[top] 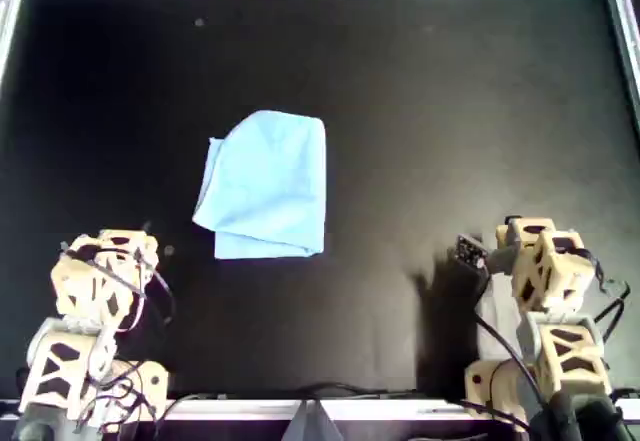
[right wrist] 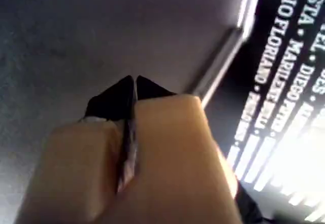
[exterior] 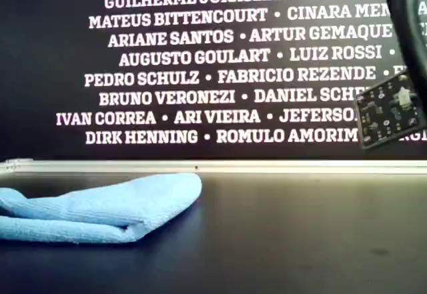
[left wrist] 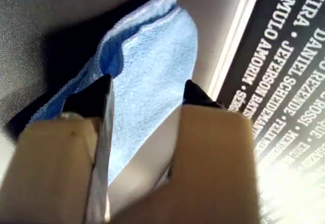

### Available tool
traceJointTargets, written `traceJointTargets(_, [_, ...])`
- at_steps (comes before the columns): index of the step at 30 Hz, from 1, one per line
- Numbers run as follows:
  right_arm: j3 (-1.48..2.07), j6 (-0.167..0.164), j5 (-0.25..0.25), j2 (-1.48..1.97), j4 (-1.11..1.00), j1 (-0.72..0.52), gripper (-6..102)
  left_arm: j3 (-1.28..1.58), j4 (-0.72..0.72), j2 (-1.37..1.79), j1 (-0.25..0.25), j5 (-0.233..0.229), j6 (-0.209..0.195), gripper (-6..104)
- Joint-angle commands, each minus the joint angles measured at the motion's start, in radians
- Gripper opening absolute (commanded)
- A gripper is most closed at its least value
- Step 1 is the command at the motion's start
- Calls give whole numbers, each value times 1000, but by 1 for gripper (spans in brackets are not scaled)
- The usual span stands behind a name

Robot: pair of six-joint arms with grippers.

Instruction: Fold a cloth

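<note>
The light-blue cloth lies folded, left of the overhead view's centre.

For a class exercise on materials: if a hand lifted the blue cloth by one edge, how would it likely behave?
The cloth would probably droop and unfold, since it lies in soft, rounded folded layers. It looks thin, so likely light for its size. Its fuzzy weave in the left wrist view suggests it would grip rather than slip.

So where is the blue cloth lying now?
The cloth lies folded on the black table, left of centre in the overhead view, ahead of the open left gripper and apart from both arms.
</note>
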Motion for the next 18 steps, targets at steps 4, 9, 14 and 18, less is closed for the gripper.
traceJointTargets(4, [14, -3, 5, 198, 225, 3, -1, -12, 0, 14, 21, 2, -3, 49])
traceJointTargets(9, [14, -2, 0, 336, 472, 3, -1, -12, 0, 14, 21, 2, -3, 49])
traceJointTargets(14, [14, -2, 6, 383, 552, -15, -1, -12, 0, 14, 21, 2, -3, 49])
traceJointTargets(18, [14, -2, 6, 420, 566, -15, -1, -12, 0, 14, 21, 2, -3, 49])
